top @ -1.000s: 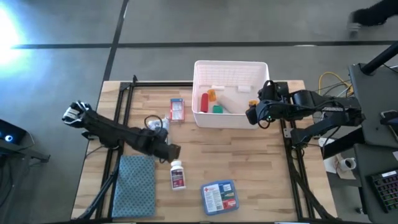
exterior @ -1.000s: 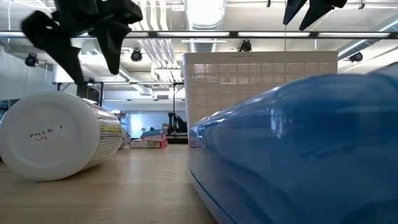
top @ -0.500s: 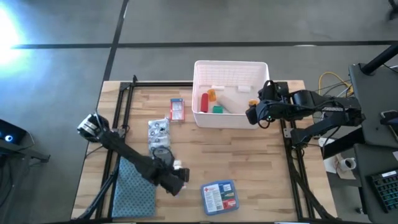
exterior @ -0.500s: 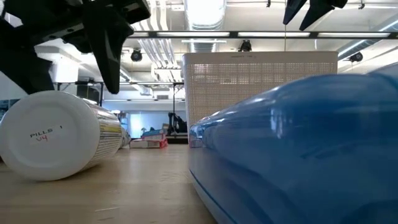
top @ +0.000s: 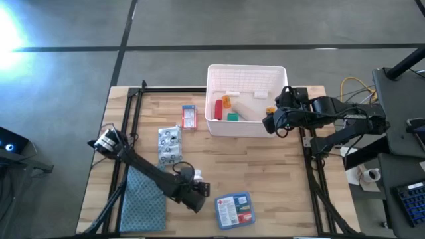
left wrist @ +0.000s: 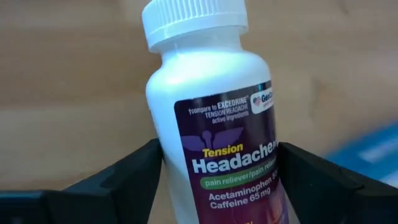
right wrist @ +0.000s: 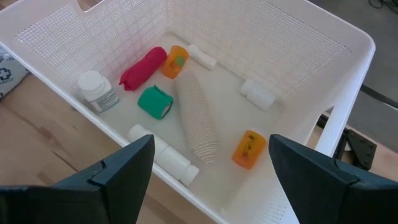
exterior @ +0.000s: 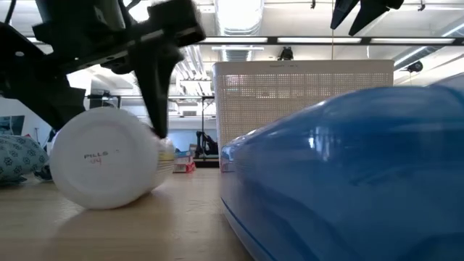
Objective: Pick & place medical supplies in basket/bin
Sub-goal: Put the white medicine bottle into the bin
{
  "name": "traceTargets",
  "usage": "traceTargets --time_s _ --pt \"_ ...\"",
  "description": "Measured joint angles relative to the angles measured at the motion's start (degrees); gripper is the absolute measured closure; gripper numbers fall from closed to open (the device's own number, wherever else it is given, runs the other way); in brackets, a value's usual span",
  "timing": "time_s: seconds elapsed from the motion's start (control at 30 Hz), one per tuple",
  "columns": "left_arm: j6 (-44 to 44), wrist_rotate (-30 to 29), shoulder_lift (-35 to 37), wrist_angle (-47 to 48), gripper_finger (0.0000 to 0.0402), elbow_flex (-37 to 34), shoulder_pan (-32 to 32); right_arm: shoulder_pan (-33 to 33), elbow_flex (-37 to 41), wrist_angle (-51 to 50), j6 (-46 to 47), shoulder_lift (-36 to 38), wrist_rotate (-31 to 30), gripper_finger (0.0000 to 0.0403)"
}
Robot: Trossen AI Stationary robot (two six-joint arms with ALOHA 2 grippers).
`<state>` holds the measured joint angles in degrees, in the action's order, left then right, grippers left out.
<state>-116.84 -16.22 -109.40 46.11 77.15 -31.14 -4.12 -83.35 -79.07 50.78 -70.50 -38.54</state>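
Note:
A white pill bottle with a purple label lies on its side on the wood table near the front edge. It also shows in the low view and the left wrist view. My left gripper stands over it, closing on it. The white perforated bin stands at the far middle and holds a red tube, orange vials, a green item and white bottles. My right gripper hangs open and empty over the bin's near right corner. My left gripper has the pill bottle's labelled body between its two fingers, one on each side, below the cap. The fingers come from above, pointing down, and lie across the bottle. The bottle lies on its side on the table.
A blue first-aid packet lies just right of the bottle at the front edge. A blue-grey cloth lies to the bottle's left. A silvery pack and a red-white small box lie left of the bin.
My left gripper has swung from beside the silvery pack toward the table's near edge and right, come down over the pill bottle and begun to close on it. The bottle has shifted a little on the table and turned about its axis.

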Motion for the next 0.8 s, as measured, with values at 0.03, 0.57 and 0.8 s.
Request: traceTargets --time_s 0.03,0.57,0.8 --pt "0.4 -0.5 0.3 1.9 0.0128 -0.1 0.3 0.0 0.0 0.0 0.0 0.0 0.0 0.0097" --pt "12.5 -24.1 19.5 13.4 0.0197 4.3 3.2 0.0 0.3 0.0 0.1 0.0 -0.4 0.0097" --pt "45.0 -36.1 27.7 5.8 0.0198 12.0 12.3 0.0 0.3 0.0 0.2 0.0 -0.4 0.0097"
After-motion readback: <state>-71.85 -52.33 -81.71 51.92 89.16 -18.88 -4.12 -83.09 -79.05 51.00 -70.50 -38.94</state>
